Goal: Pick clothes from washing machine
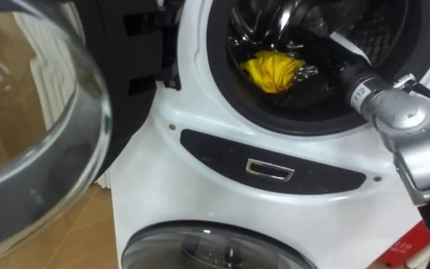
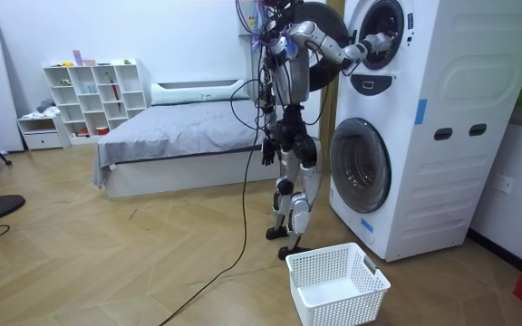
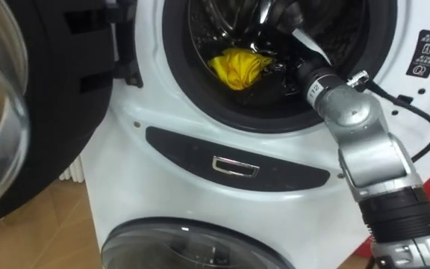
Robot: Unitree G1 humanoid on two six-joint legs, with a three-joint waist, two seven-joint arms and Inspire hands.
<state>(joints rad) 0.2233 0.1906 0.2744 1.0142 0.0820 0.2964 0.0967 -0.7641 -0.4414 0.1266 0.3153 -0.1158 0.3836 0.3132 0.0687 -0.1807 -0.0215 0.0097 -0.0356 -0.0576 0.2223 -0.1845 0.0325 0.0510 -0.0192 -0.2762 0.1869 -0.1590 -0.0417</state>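
Yellow cloth (image 1: 273, 71) lies bunched on the drum floor close to its front lip, a little left of the middle of the opening. The right hand (image 1: 316, 71) is deep in shadow just beside it, at its right edge. I cannot tell whether the fingers are curled on the fabric or merely near it. The forearm comes in over the right side of the rim. The step in hand looks like the reach and grasp. Next, the hand needs a sure hold on the bundle, then a pull out over the lip clear of the open door (image 1: 43, 149). The drum (image 1: 372, 30) of the upper washing machine (image 1: 200, 172) shows nothing but this one piece. The lower machine (image 2: 361, 172) is closed. On the floor by the robot's feet, a white basket (image 2: 329, 254) stands empty. The left hand (image 2: 267, 149) hangs at the robot's side.
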